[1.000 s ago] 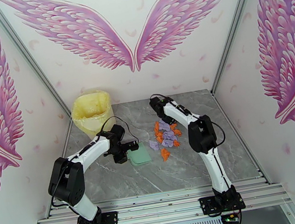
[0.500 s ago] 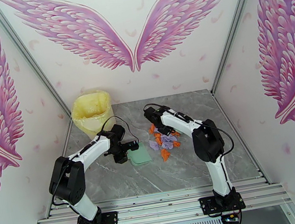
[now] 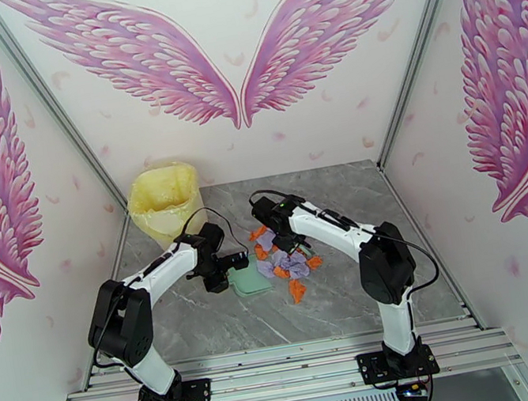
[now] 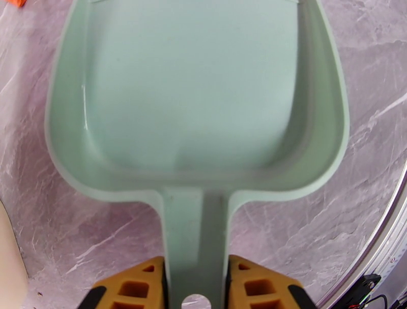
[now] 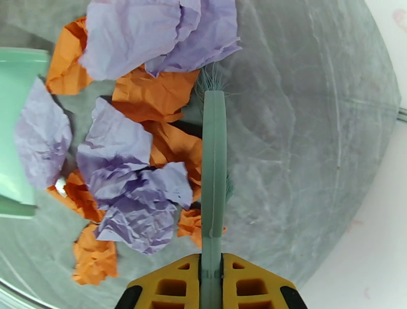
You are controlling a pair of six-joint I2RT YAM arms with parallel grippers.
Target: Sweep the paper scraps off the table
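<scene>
The crumpled orange and lavender paper scraps [image 5: 137, 203] lie heaped on the grey marble-patterned surface [image 3: 343, 297], reaching the pale green plastic dustpan [image 4: 193, 101] at their nine o'clock. Feather-light and springy, they likely want pushing, not pinching. The left pincer [image 4: 196, 284] clamps the dustpan's handle, the right pincer [image 5: 211, 287] a slim green brush [image 5: 213, 152] at their three o'clock.

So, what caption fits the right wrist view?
Green brush beside crumpled orange and lavender paper scraps, dustpan at left.
</scene>
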